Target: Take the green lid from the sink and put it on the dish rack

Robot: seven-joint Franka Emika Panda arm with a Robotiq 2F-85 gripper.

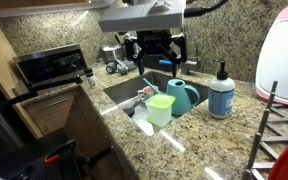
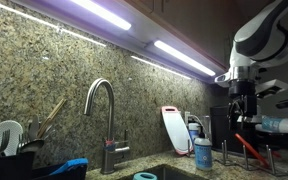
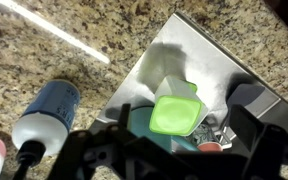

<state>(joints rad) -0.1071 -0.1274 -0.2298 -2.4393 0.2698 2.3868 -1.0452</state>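
The pale green lid (image 1: 161, 108) sits in the sink (image 1: 124, 92), lying flat on a white tub (image 1: 142, 111) beside a teal jug (image 1: 183, 95). In the wrist view the lid (image 3: 176, 113) lies right below the camera, over the white tub (image 3: 174, 87) and the metal basin (image 3: 189, 55). My gripper (image 1: 156, 47) hangs well above the sink, open and empty; its dark fingers frame the lid in the wrist view (image 3: 176, 140). The dish rack (image 1: 276, 130) stands on the counter at one side, and its prongs also show in an exterior view (image 2: 276, 156).
A blue soap bottle (image 1: 221, 92) stands on the granite by the sink, also in the wrist view (image 3: 46, 112). The curved faucet (image 2: 102, 108), a utensil caddy (image 2: 9, 155) and a cutting board (image 2: 174, 128) line the back wall. A dark appliance (image 1: 284, 50) sits behind the rack.
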